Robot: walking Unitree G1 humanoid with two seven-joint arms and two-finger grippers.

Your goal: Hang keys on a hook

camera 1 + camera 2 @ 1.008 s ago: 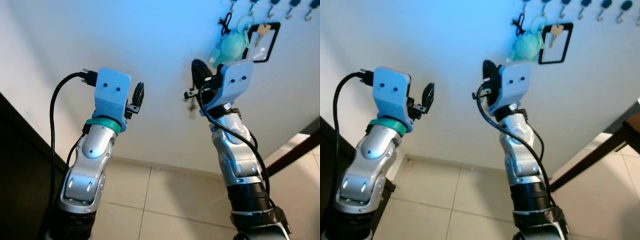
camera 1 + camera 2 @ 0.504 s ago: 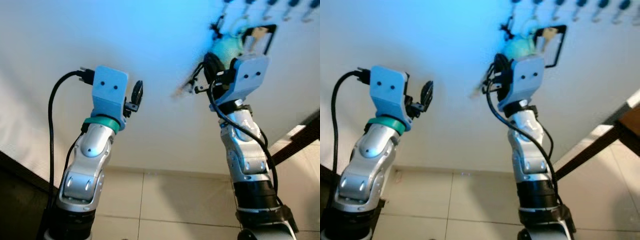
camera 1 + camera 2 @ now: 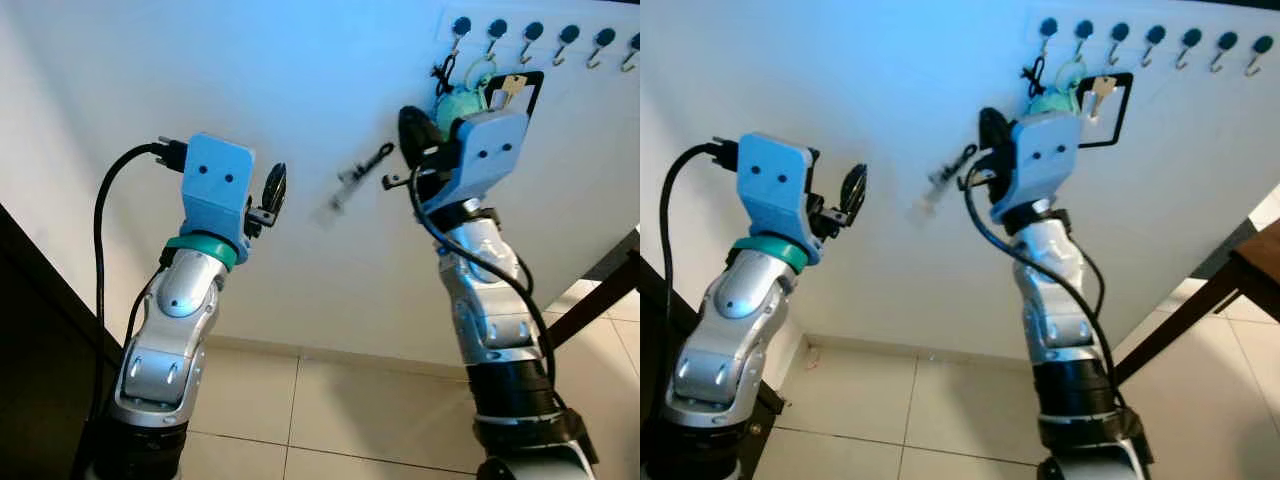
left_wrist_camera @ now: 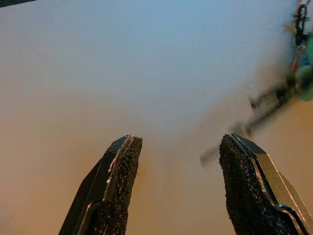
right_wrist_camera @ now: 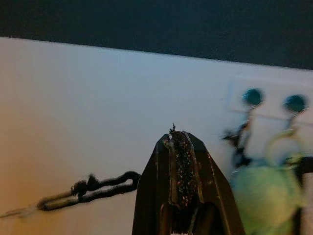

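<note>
My right gripper (image 3: 407, 125) is raised against the white wall, just left of a teal plush keychain (image 3: 458, 100). It is shut on nothing; a black key chain (image 5: 88, 188) is loose in the air to its left. The blurred keys (image 3: 355, 180) fly out from it toward my left. A rail of blue-knobbed hooks (image 3: 530, 30) runs along the wall above. From its leftmost hooks hang the plush, a black cord, a key (image 3: 512, 85) and a black rectangular frame (image 3: 540, 95). My left gripper (image 3: 275, 185) is held up farther left, open with nothing in it (image 4: 178, 142).
Dark furniture (image 3: 30, 330) stands at my left. A dark table leg (image 3: 600, 290) slants in at the right. Beige floor tiles (image 3: 360, 410) lie below the wall.
The head camera has shifted, so the whole hook rail is now in view. The keys have swung from under my right gripper out to its left. My left arm has kept its pose.
</note>
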